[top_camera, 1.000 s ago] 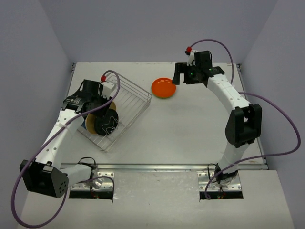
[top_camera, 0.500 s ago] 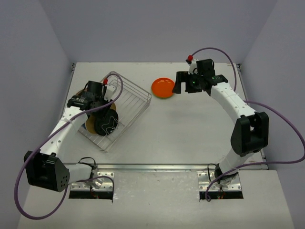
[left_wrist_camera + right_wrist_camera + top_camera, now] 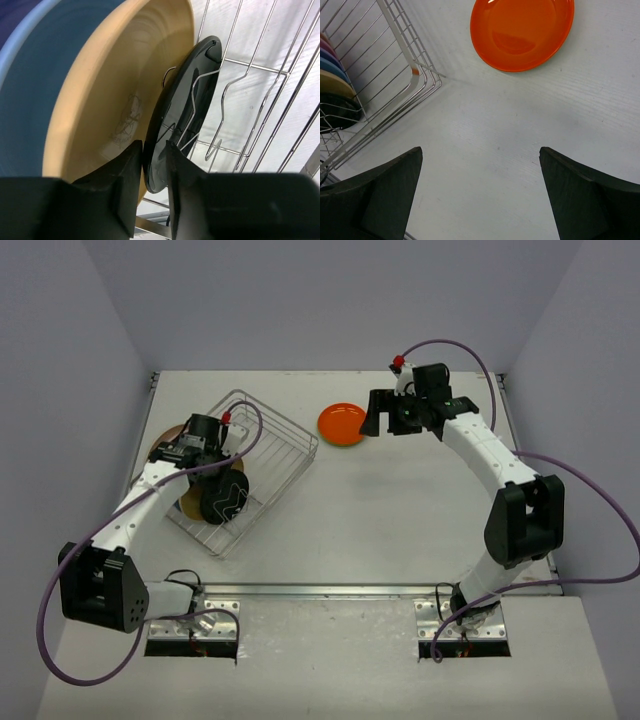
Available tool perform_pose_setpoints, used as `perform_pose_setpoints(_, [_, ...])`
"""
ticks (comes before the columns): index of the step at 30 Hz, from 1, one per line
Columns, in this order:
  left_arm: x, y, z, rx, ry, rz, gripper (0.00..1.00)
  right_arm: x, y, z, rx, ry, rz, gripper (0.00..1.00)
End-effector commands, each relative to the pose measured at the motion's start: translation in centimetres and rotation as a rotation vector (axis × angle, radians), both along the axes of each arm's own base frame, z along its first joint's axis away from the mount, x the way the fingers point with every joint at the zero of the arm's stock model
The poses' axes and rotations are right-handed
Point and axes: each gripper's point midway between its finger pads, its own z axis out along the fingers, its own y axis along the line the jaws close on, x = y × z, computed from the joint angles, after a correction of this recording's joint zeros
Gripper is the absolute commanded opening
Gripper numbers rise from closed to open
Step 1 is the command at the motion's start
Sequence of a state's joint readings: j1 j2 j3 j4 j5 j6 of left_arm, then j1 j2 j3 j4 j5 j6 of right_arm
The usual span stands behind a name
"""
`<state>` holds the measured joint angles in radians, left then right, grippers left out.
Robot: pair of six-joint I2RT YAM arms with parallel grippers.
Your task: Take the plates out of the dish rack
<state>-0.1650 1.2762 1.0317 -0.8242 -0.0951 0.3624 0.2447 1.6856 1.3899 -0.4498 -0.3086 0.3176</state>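
The left gripper (image 3: 154, 190) has its jaws clamped on the rim of the black plate (image 3: 185, 100), upright in the dish rack (image 3: 275, 440) beside the tan plate (image 3: 115, 90). The right gripper (image 3: 479, 165) hovers over the desk (image 3: 400, 510), jaws wide apart, near the orange plate (image 3: 522, 30).

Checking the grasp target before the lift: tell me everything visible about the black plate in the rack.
The black plate is round, glossy and smooth, and the wires reflect in its face. It stands on edge in the dish rack, leaning on a bent wire divider at the end of the row. The tan plate is close behind it; whether they touch is unclear. The left gripper's fingers straddle its rim, one on each face, and appear to pinch it. No chips or marks show.
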Motion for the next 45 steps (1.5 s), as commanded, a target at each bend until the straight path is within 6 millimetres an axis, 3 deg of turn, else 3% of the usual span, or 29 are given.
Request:
perform_pose_setpoints(1, [0.5,-1.1,0.5,-0.049,-0.032,-0.025,0.16,0.3,0.5,3.0,0.043,-0.078,0.010,0.99])
perform_pose_setpoints(5, [0.2,-1.2,0.7,-0.053,-0.029,-0.024,0.01,0.4,0.7,3.2,0.049,-0.078,0.014,0.99])
perform_pose_setpoints(10, [0.4,-0.8,2.8,-0.039,-0.074,-0.016,0.00,0.3,1.1,4.1,0.075,-0.090,0.034,0.99])
perform_pose_setpoints(20, [1.8,0.1,12.3,-0.002,-0.255,-0.011,0.00,-0.1,2.1,6.1,0.130,-0.109,0.076,0.99])
perform_pose_setpoints(22, [1.7,0.1,13.1,-0.003,-0.269,-0.017,0.00,-0.3,2.5,6.4,0.152,-0.112,0.094,0.99])
perform_pose_setpoints(24, [1.5,-0.7,15.6,-0.045,-0.315,-0.045,0.00,-1.0,3.3,7.4,0.203,-0.135,0.137,0.99])
perform_pose_setpoints(26, [1.0,-2.9,16.9,-0.158,-0.324,-0.109,0.00,-2.1,4.1,8.4,0.266,-0.153,0.181,0.98])
perform_pose_setpoints(29, [-0.1,-6.0,17.9,-0.325,-0.315,-0.187,0.00,-3.5,5.6,10.7,0.363,-0.212,0.260,0.96])
perform_pose_setpoints(34, [-0.9,-9.6,17.6,-0.521,-0.257,-0.250,0.00,-5.8,9.1,13.5,0.423,-0.271,0.392,0.92])
perform_pose_setpoints(40, [-0.8,-10.9,17.6,-0.589,-0.240,-0.283,0.00,-7.6,13.3,13.5,0.402,-0.263,0.498,0.81])
perform_pose_setpoints(45, [-0.9,-11.2,17.4,-0.603,-0.229,-0.296,0.00,-8.8,16.3,11.7,0.375,-0.223,0.578,0.69])
